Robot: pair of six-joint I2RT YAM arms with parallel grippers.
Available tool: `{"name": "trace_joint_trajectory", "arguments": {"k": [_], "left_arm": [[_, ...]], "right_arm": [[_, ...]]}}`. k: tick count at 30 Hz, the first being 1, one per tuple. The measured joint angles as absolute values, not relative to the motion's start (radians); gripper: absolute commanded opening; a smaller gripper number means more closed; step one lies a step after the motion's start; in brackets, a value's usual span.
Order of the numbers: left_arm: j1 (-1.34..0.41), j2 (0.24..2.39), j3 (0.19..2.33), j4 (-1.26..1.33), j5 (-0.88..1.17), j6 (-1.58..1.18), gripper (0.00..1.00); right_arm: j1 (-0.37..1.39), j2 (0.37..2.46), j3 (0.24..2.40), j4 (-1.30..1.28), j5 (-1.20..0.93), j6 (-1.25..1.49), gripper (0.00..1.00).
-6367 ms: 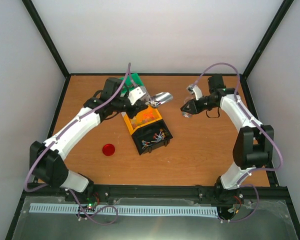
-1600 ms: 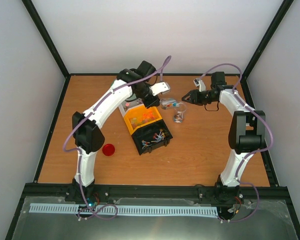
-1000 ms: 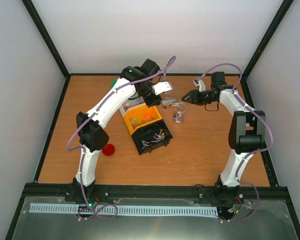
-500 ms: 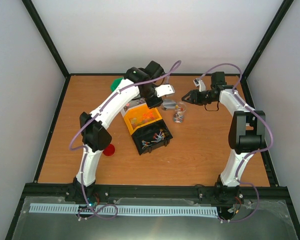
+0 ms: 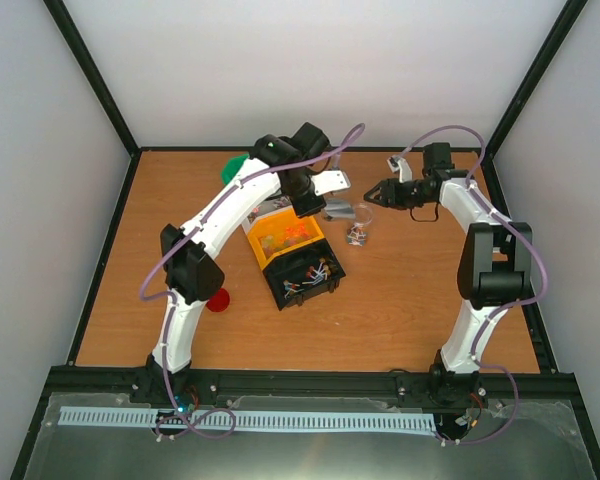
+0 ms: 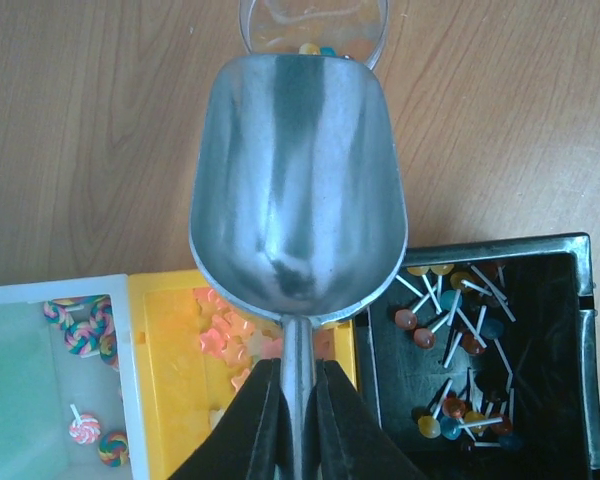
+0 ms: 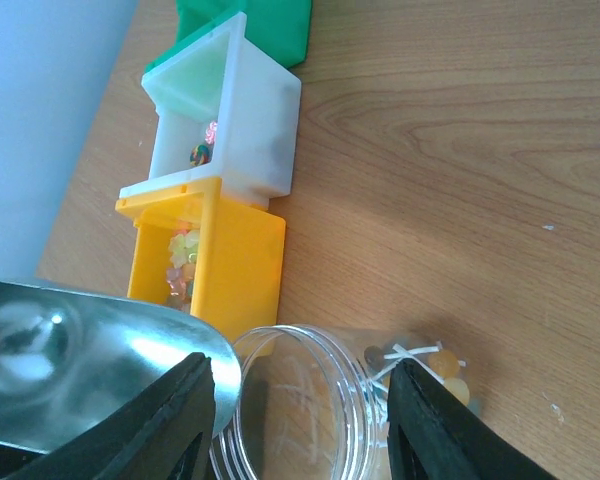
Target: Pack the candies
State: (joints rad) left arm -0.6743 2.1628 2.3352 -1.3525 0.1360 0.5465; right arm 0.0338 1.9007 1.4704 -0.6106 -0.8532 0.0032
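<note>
The candies (image 6: 458,335) sit in 4 places. Small round lollipops on white sticks, in orange, red, blue and yellow, lie jumbled in the black bin (image 6: 500,245). Pale pink-orange pieces, possibly star-shaped, are heaped in the yellow bin (image 6: 165,400). Rainbow swirl lollipops lie in the white bin (image 6: 122,380). A few more sweets, some on sticks, rest at the closed end of the clear jar (image 7: 310,390).
</note>
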Motion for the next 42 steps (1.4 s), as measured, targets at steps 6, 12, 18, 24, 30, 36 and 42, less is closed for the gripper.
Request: {"name": "trace_joint_trajectory", "arguments": {"k": [6,12,18,24,30,36,42], "left_arm": [[-0.674,2.048,2.12,-1.197,0.116,0.553,0.01],[-0.673,1.766,1.721,-0.935,0.12,0.597,0.01],[-0.624,1.686,1.634,-0.799,0.191,0.585,0.01],[-0.49,1.684,1.636,-0.86,0.284,0.555,0.01],[-0.398,1.636,1.601,-0.976,0.302,0.554,0.01],[-0.334,1.62,1.609,-1.173,0.289,0.593,0.01],[-0.32,1.717,1.805,-1.412,0.194,0.682,0.01]], "right_arm": [[0.033,1.868,1.464,-0.61,-0.862,-0.001,0.47],[0.032,1.825,1.453,-0.609,-0.882,-0.008,0.47],[0.033,1.803,1.434,-0.614,-0.903,-0.023,0.48],[0.06,1.762,1.419,-0.65,-0.898,-0.065,0.48],[0.163,1.712,1.37,-0.683,-0.87,-0.125,0.48],[0.246,1.678,1.299,-0.709,-0.822,-0.18,0.48],[0.315,1.676,1.249,-0.717,-0.746,-0.216,0.48]]}}
